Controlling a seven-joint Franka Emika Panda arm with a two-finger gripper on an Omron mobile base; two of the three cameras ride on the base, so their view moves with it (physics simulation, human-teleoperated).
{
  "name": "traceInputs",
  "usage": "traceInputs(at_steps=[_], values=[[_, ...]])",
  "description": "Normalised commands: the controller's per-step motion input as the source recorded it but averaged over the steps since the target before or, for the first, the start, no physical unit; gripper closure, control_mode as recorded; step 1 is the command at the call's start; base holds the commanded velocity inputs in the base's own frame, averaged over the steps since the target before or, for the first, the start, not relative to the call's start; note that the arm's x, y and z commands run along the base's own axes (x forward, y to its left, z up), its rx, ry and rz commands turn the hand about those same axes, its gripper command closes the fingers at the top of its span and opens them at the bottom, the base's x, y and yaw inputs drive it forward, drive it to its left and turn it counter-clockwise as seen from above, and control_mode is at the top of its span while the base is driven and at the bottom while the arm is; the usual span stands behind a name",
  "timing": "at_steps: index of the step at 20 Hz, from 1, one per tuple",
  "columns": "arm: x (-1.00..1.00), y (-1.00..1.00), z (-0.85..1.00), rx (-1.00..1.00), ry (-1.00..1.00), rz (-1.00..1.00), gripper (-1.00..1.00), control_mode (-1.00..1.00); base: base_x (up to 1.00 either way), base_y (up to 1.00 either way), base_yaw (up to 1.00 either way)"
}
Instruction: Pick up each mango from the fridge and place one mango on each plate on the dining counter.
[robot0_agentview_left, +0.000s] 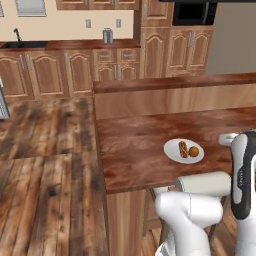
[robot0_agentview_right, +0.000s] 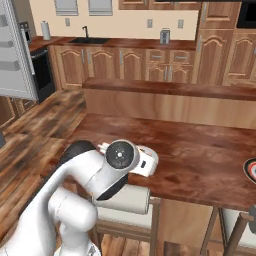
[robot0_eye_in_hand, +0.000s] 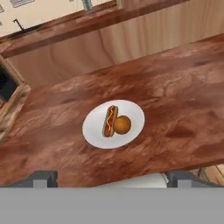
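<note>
**Open gripper over plate w/ mango**

Gripper (robot0_eye_in_hand: 112, 178): fingertips (robot0_eye_in_hand: 43, 178) sit far apart at the bottom corners of the hand view, jaws wide, nothing between them, nothing held. Below and ahead of the tips, well apart from them: white plate (robot0_eye_in_hand: 131, 113) on the counter (robot0_eye_in_hand: 175, 87).

On the plate: orange-red mango (robot0_eye_in_hand: 122, 124), resting, touching a hot dog (robot0_eye_in_hand: 109, 120) in its bun just beside it. Both lie near plate centre, mango to the right of the hot dog in the hand view.

Left base view: same plate (robot0_agentview_left: 172, 149) about midway between the counter's (robot0_agentview_left: 130, 145) front and back edges, mango (robot0_agentview_left: 193, 151) and hot dog (robot0_agentview_left: 183, 149) side by side, arm to the right of it.

Right base view: second plate (robot0_agentview_right: 250, 169), dark rim, cut off at the right edge; contents can't tell. Fridge (robot0_agentview_right: 15, 55) door far left. Stool (robot0_agentview_right: 125, 202) under the counter edge, behind the arm.
</note>
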Motion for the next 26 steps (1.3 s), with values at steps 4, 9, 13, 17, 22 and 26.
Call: traceInputs(at_steps=[4,9,13,17,22,26], values=[[-0.77,0.54,0.59,-0.17,-0.21,0.0,-1.0,-1.0,0.0,0.0,0.0],[-0.47,0.77,0.56,-0.24,-0.09,0.0,-1.0,-1.0,0.0,0.0,0.0],[-0.28,0.86,0.53,-0.27,0.0,0.0,-1.0,-1.0,0.0,0.0,0.0],[-0.08,0.91,0.37,-0.26,0.0,0.0,-1.0,-1.0,0.0,0.0,0.0],[0.0,0.89,0.13,-0.24,0.0,0.03,-1.0,-1.0,0.0,0.0,0.0],[-0.07,0.65,0.01,-0.14,0.0,0.01,-1.0,-1.0,0.0,0.0,0.0]])
